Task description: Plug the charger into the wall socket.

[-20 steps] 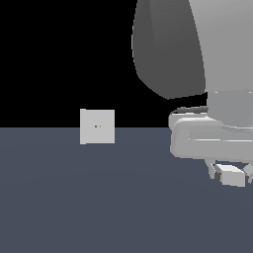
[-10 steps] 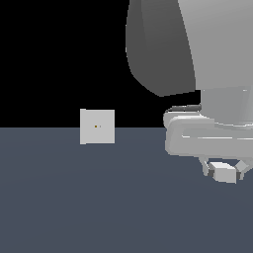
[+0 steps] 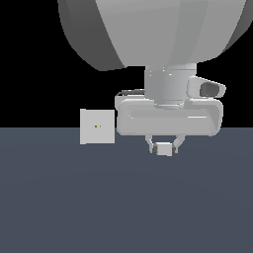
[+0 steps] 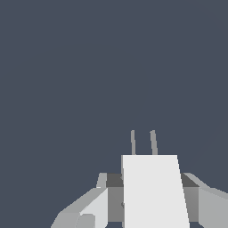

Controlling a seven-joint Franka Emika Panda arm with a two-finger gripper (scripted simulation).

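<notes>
Grey parallel-jaw gripper (image 3: pixel 163 146) clamping fingers on small plain white-grey rectangular charger block (image 3: pixel 163 148), two thin prongs showing; flat light-grey square wall socket plate (image 3: pixel 97 126) standing upright nearby.

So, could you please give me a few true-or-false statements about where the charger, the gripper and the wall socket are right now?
1. The gripper is closed on the charger. True.
2. The charger is already plugged into the wall socket. False: in the exterior view it is apart from the socket, towards that view's right.
3. The wrist view shows two thin prongs sticking out of the charger. True.
4. The wall socket is lying flat on the floor. False: it stands upright.
5. The wall socket is visible in the wrist view. False: only the charger, the fingers and the dark floor show there.
</notes>
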